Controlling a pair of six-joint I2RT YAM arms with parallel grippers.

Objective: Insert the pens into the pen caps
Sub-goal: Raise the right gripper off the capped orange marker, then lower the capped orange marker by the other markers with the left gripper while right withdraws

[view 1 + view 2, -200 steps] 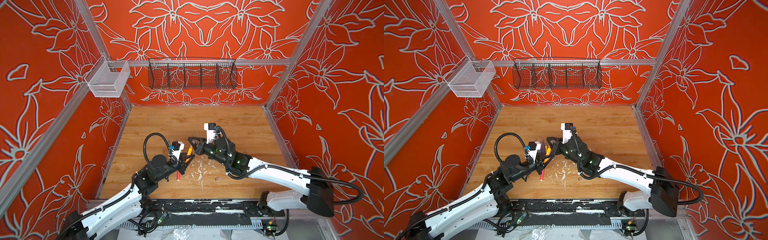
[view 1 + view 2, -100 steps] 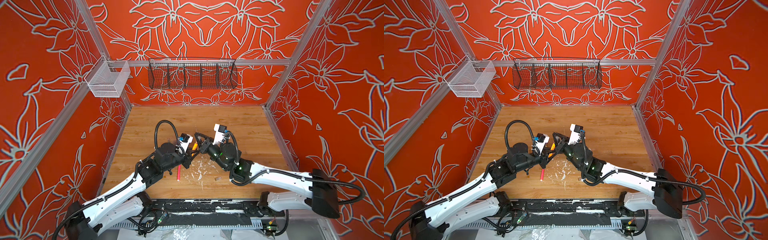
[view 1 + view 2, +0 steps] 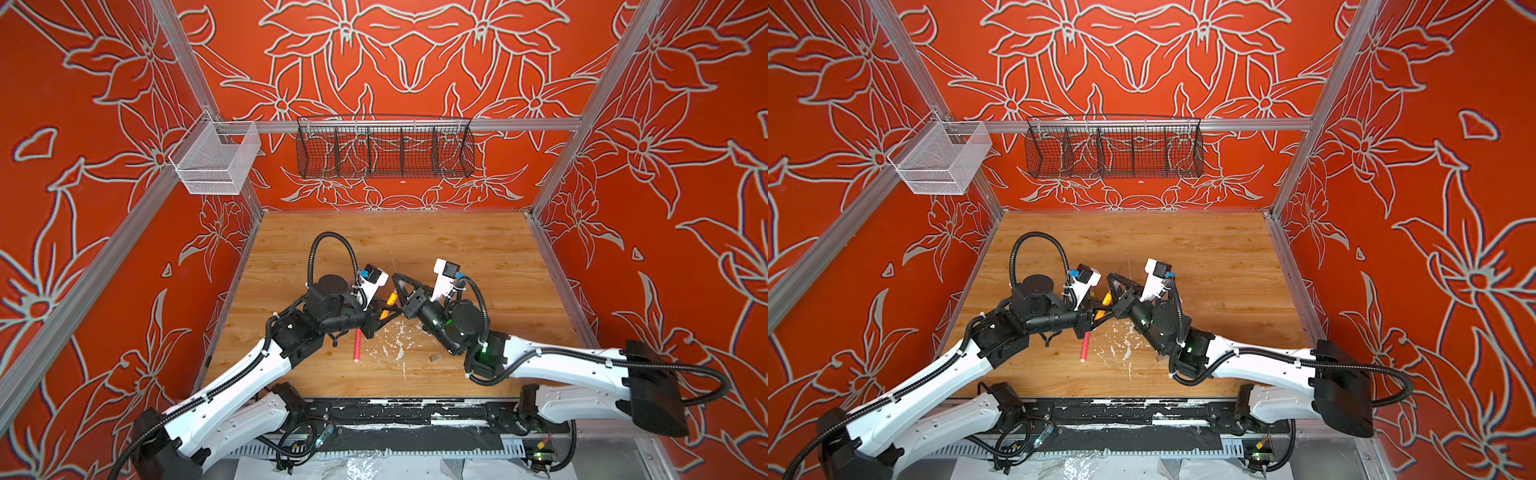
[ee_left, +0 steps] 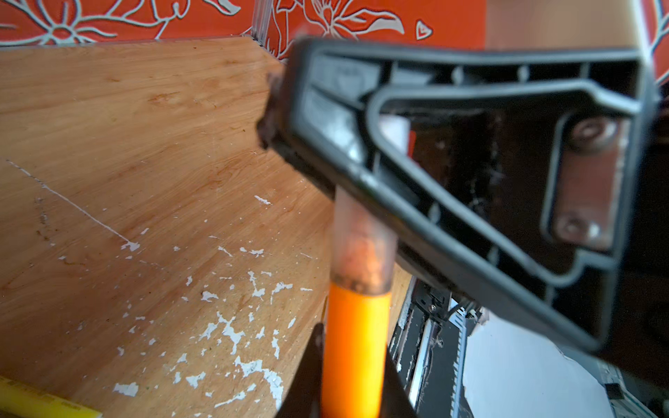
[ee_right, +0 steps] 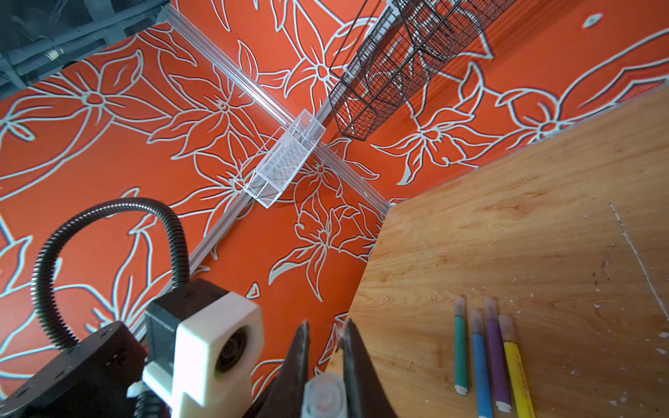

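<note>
1. left gripper (image 3: pixel 384 312) is clamped on the barrel of the orange pen (image 4: pixel 354 343); jaws closed on it, held off the wood, mid-scene
2. right gripper (image 5: pixel 325 362) is closed on a clear pen cap (image 4: pixel 360 246); the two grippers meet nose to nose; in the left wrist view one of the right gripper's black fingers crosses the cap's far end
3. orange pen's long axis runs straight out from the left gripper toward the right gripper; its tip end sits inside the pen cap, and the cap's mouth meets the orange barrel; in both top views it slants from near-left to far-right
4. pink pen (image 3: pixel 356 345) lies flat on the table (image 3: pixel 415 237), just on the near side of the left gripper; long axis roughly front-to-back, white end toward the front edge, other end under the gripper
5. green pen (image 5: pixel 460 351), blue pen (image 5: pixel 481 369), purple pen (image 5: pixel 496 362) and yellow pen (image 5: pixel 517 376) lie in a parallel row, side by side; caps on, capped ends all pointing the same way
6. white flecks (image 3: pixel 395 338) are scattered on the wood between the arms
7. room: bare wood runs from the grippers to the back wall and toward the right rail; the left arm's elbow is near the left edge
</note>
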